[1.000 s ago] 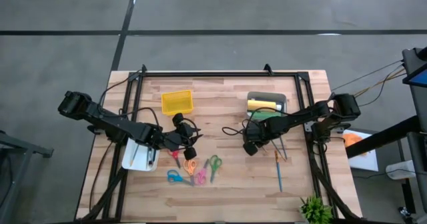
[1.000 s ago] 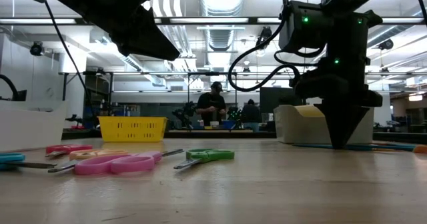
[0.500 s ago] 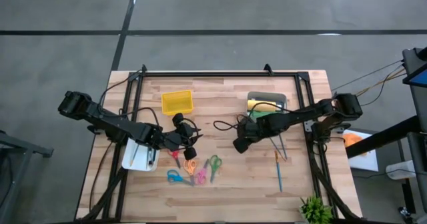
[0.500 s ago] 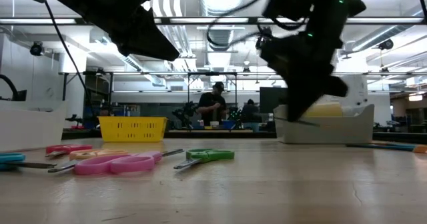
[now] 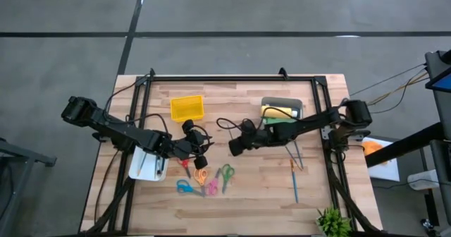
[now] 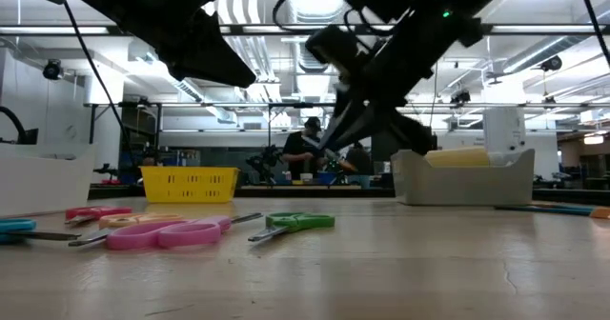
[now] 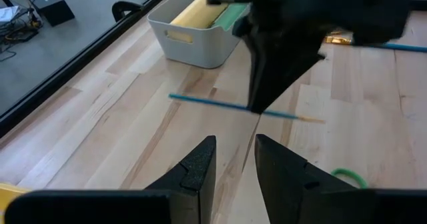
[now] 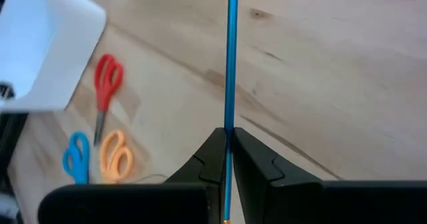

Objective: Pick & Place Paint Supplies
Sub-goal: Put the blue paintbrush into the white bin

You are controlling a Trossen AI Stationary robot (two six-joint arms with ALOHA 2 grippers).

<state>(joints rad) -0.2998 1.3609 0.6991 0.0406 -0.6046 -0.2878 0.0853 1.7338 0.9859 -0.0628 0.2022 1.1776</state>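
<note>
My right gripper (image 5: pixel 235 147) is above the table's middle and shut on a thin teal brush (image 7: pixel 200 101). The brush also shows in the right wrist view (image 8: pixel 231 57). My left gripper (image 5: pixel 199 154) hovers just left of it, above the scissors, with a narrow gap between its fingers (image 7: pixel 235 164) and nothing in it. A yellow bottle (image 5: pixel 276 111) and green bottles (image 5: pixel 280 121) lie in the grey bin (image 5: pixel 299 104). Another teal brush (image 5: pixel 294 182) and a grey one (image 5: pixel 297 154) lie flat on the wood to the right. My right gripper pinches the teal brush's shaft (image 8: pixel 230 121) between its two fingertips, about midway along its length (image 7: pixel 248 111). The fingers come from above, slanting down, and lie across the shaft. The brush is about level and lifted clear of the table.
Several coloured scissors (image 5: pixel 204 179) lie at the near middle. A white bin (image 5: pixel 144 168) stands at the left under my left arm. A yellow basket (image 5: pixel 187 108) sits at the far middle. A green plant (image 5: pixel 332 221) stands at the near right corner.
My right gripper has risen from the table near the grey bin and gone toward the table's left, tipping from pointing straight down to a slant. It carries the teal brush, now lifted clear of the wood.
</note>
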